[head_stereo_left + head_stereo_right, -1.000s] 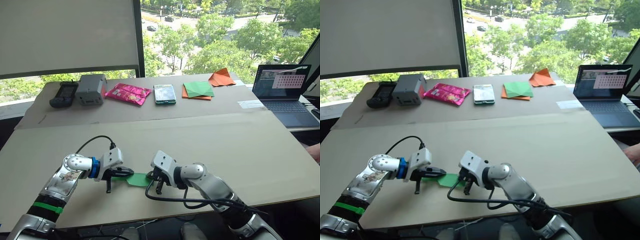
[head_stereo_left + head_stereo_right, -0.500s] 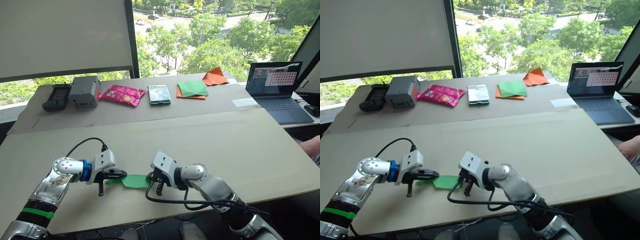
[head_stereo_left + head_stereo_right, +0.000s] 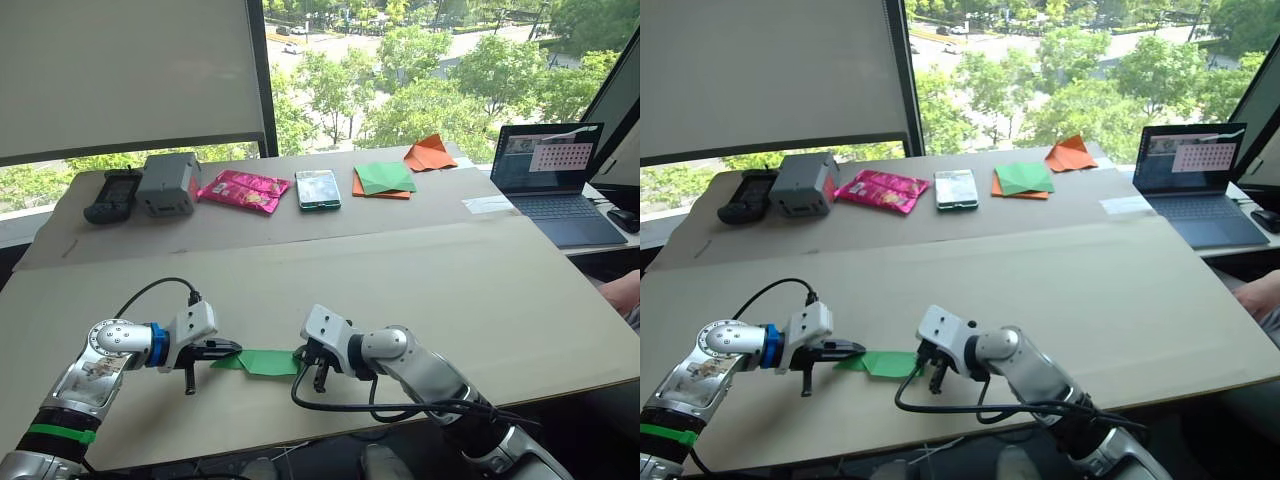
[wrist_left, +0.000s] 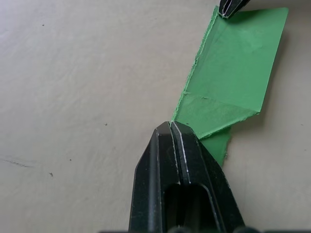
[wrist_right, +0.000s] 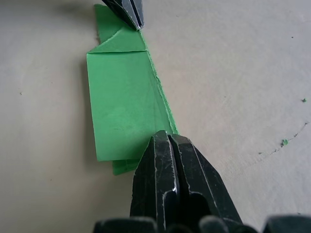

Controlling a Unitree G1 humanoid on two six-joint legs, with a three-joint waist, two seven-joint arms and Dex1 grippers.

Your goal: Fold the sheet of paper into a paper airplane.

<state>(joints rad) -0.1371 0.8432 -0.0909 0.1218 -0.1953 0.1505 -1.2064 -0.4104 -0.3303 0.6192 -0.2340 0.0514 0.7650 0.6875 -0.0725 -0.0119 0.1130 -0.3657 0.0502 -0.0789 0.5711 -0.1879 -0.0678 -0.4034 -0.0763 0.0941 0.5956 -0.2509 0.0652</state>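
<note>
The sheet of paper (image 3: pixel 262 362) is bright green and folded into a narrow strip with a pointed end. It lies on the tan table (image 3: pixel 450 290) near the front edge, between my two grippers. My left gripper (image 3: pixel 236 349) is shut, its tips pinching the layered edge at the pointed end of the paper (image 4: pixel 228 73). My right gripper (image 3: pixel 310 362) is shut on the same raised edge at the square end of the paper (image 5: pixel 121 107). In the right wrist view the left gripper's fingertips (image 5: pixel 130 12) show at the far end.
Along the back of the table lie a black device (image 3: pixel 108 195), a grey box (image 3: pixel 167 182), a pink packet (image 3: pixel 242 189), a phone (image 3: pixel 317 188), a green sheet on orange paper (image 3: pixel 385 179) and folded orange paper (image 3: pixel 430 154). A laptop (image 3: pixel 555 175) stands at the right, with a person's arm (image 3: pixel 622 293) nearby.
My left gripper has drawn back to the left along the paper's edge, and more of the green strip shows between the grippers. The right gripper has stayed put. The camera shifted earlier.
</note>
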